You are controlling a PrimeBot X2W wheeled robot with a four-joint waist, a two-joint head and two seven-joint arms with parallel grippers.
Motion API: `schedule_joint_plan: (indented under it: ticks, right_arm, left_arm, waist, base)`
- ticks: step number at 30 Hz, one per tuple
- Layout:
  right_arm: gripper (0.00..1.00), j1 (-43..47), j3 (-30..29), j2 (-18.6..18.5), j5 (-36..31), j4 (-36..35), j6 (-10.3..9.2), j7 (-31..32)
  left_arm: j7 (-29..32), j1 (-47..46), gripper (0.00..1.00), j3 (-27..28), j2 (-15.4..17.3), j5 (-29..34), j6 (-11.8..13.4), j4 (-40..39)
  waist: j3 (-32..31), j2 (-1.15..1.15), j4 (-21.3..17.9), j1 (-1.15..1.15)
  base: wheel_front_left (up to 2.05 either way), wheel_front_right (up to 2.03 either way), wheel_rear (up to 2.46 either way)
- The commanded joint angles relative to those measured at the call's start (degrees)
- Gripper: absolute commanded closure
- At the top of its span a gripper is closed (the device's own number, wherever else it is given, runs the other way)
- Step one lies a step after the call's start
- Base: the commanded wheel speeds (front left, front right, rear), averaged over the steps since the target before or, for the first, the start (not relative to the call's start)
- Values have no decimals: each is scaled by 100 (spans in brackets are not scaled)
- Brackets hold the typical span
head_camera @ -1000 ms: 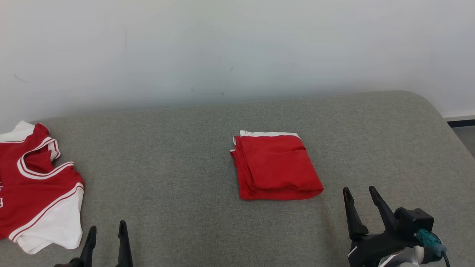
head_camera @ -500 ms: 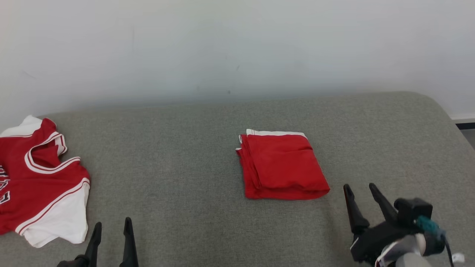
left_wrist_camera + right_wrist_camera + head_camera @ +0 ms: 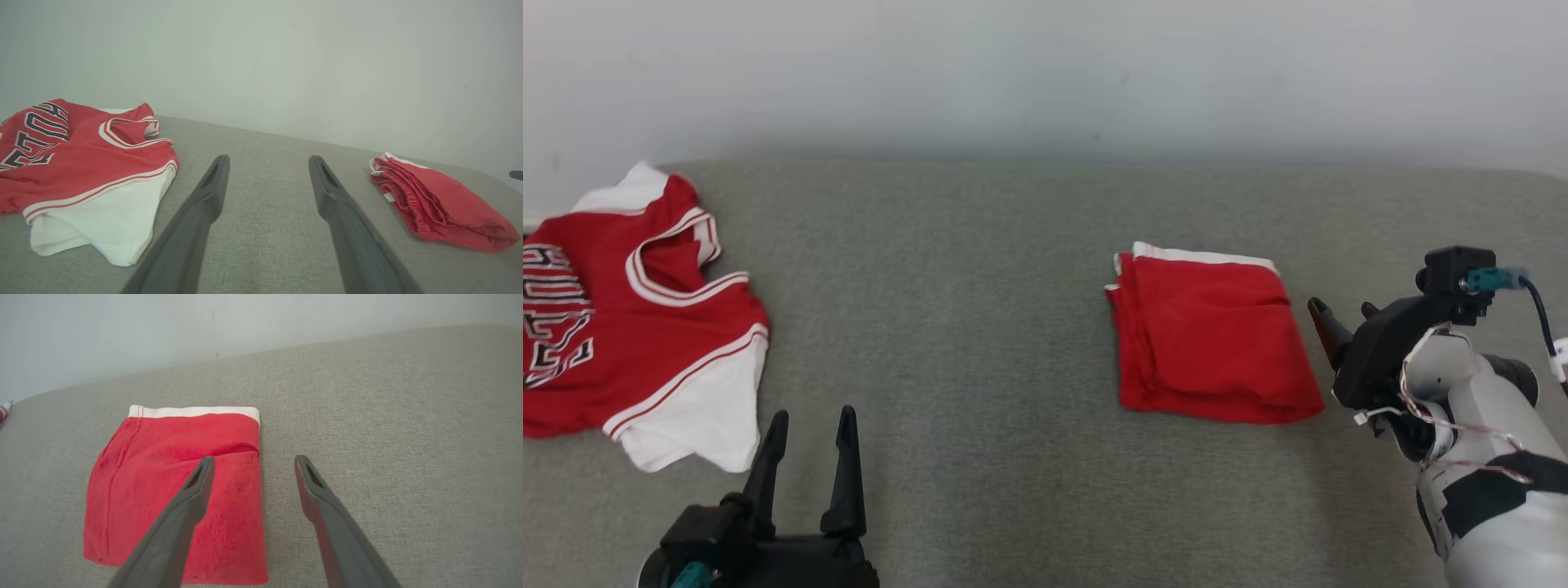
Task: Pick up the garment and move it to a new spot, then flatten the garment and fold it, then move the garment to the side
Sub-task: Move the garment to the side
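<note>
Head view: a grey fabric surface [image 3: 980,245] is seen running the full width, backed by a plain pale wall [image 3: 1045,73]. The garment [image 3: 1213,335], red with a white band along its far edge, is laid folded right of centre on the surface. A red-and-white jersey [image 3: 637,318] is spread unfolded at the far left, well apart from it. The left gripper [image 3: 814,412] is parked low left over bare fabric, just beside the jersey's white hem, jaws wide apart and nothing held. The right gripper [image 3: 1341,306] is placed just beside the garment's right edge, jaws spread, nothing gripped. Left wrist view: the left gripper [image 3: 268,158] is shown fully spread over bare surface [image 3: 265,228], jersey [image 3: 81,163] to one side, garment [image 3: 445,204] to the other, wall [image 3: 286,61] behind. Right wrist view: the right gripper [image 3: 254,458] is shown spread with the garment's [image 3: 163,490] right edge lined up between its fingers; contact cannot be told. Woven grey surface [image 3: 388,416] is seen on all sides of the garment, and the wall [image 3: 122,326] is met along the far edge.
</note>
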Motion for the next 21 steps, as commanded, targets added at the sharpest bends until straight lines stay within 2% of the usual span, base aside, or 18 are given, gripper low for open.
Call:
schedule_joint_plan:
  ticks: [1,5,11,16,17,18,19,21]
  right_arm:
    - [0,-156,-15,-68,-64,201,-14,171]
    - [0,-459,-53,-77,-201,701,-15,542]
    - [0,-705,-390,-36,-451,1263,-14,468]
    - [0,-762,-457,42,-599,1674,-14,761]
    - [27,-765,-434,82,-600,1745,-14,833]
    - [68,-784,-391,120,-613,1758,-13,876]
    - [100,-807,-313,125,-647,1746,-13,895]
    - [100,-835,-96,57,-737,1704,-13,954]
  left_arm:
    - [-5,-151,0,-18,7,-36,6,2]
    - [-4,-300,0,-63,5,-102,7,-2]
    - [-4,-336,0,-138,6,-162,19,20]
    - [-4,-365,0,-153,6,-176,9,30]
    - [-5,-376,0,-149,6,-177,8,34]
    - [-5,-392,0,-136,4,-177,9,31]
    - [-5,-407,0,-127,4,-173,6,31]
    - [-4,-417,0,-86,6,-140,-4,29]
  waist:
    - [417,-1,435,-1]
    - [582,-1,593,-1]
    - [730,-1,705,-1]
    - [797,-1,724,-1]
    - [812,-1,720,-1]
    - [834,-1,708,-1]
    - [852,-1,694,-1]
    - [883,-1,629,-1]
  base:
    - [0,0,0]
    - [0,0,0]
    - [0,0,0]
    - [0,0,0]
    - [0,0,0]
    - [0,0,0]
    - [0,0,0]
    - [0,0,0]
